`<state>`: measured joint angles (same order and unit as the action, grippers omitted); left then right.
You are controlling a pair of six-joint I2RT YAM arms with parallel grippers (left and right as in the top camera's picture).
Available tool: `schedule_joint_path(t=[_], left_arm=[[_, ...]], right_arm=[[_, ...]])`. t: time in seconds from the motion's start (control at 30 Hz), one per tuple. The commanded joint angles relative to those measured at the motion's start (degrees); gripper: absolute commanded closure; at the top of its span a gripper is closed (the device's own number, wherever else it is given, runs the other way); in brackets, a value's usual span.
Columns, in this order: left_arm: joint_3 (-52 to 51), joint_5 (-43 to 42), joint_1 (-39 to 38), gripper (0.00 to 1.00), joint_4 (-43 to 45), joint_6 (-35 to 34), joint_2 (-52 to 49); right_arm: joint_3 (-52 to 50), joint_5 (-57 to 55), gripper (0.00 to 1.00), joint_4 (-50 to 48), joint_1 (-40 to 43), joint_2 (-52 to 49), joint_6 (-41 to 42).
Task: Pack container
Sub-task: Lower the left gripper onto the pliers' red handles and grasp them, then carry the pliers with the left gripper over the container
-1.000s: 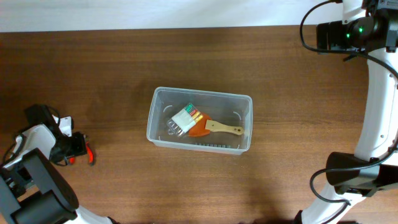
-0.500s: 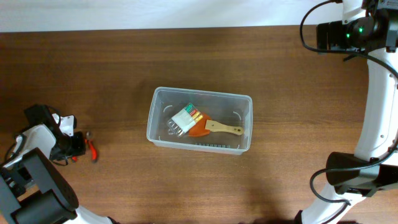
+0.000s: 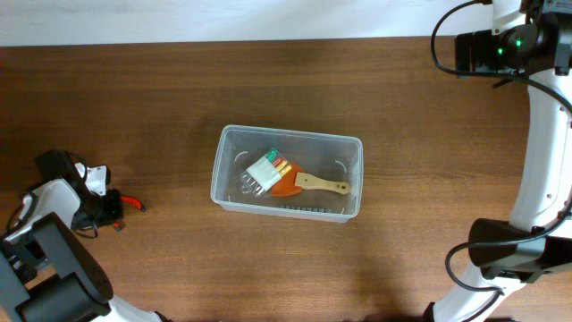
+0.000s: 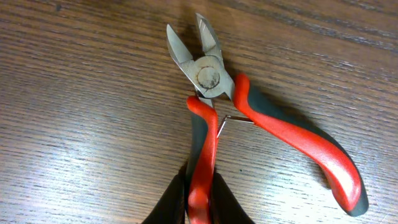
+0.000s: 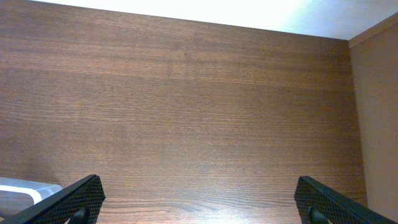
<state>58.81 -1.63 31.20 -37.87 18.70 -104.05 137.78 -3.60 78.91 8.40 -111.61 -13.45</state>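
A dark brown wood-grain table (image 3: pixel 161 107) fills the overhead view, with a pale strip along its far edge. One container (image 3: pixel 290 133), a clear rectangular tub with rounded corners, sits near the middle of the table. Inside it lie two things: one brush (image 3: pixel 322 185) with a pale wooden handle and an orange head, and one white packet (image 3: pixel 262 170) with coloured stripes, the two touching.

There are two robot arms. At the table's left edge, well apart from the container, the left gripper (image 4: pixel 202 208) has its two dark fingers clamped on one red handle of a single pair of side cutters (image 4: pixel 208 71). The second handle splays out free and the blades are parted.

The right gripper (image 5: pixel 199 202) hangs over bare wood at the far right, its two fingers spread wide with nothing between them.
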Motion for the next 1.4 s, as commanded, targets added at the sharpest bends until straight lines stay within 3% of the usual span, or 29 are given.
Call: schedule_joint_path(t=[0.0, 0.27, 0.6, 0.77, 1.03, 1.17, 1.37], left_arm=[[-3.7, -3.4, -0.4, 0.94, -0.7, 0.3, -4.8], [-1.4, -3.6, -0.4, 0.98, -2.8, -1.6, -4.8], [14.1, -6.6, -3.4, 0.98, -12.2, -2.8, 1.9], [22.7, -6.6, -10.4, 0.98, -14.2, -1.1, 8.5], [30.1, -6.3, -28.5, 0.98, -15.6, 8.3, 14.1], [30.1, -5.9, -37.7, 0.98, -15.6, 11.2, 12.8], [30.1, -5.9, -45.5, 0.98, -15.6, 11.2, 5.5]], right_arm=[[0.0, 0.3, 0.01, 0.0, 0.3, -0.3, 0.2], [0.0, 0.3, 0.01, 0.0, 0.3, -0.2, 0.2], [0.0, 0.3, 0.01, 0.0, 0.3, -0.2, 0.3], [0.0, 0.3, 0.01, 0.0, 0.3, -0.2, 0.2], [0.0, 0.3, 0.01, 0.0, 0.3, -0.2, 0.3], [0.0, 0.3, 0.01, 0.0, 0.3, -0.2, 0.3], [0.0, 0.3, 0.01, 0.0, 0.3, -0.2, 0.3]])
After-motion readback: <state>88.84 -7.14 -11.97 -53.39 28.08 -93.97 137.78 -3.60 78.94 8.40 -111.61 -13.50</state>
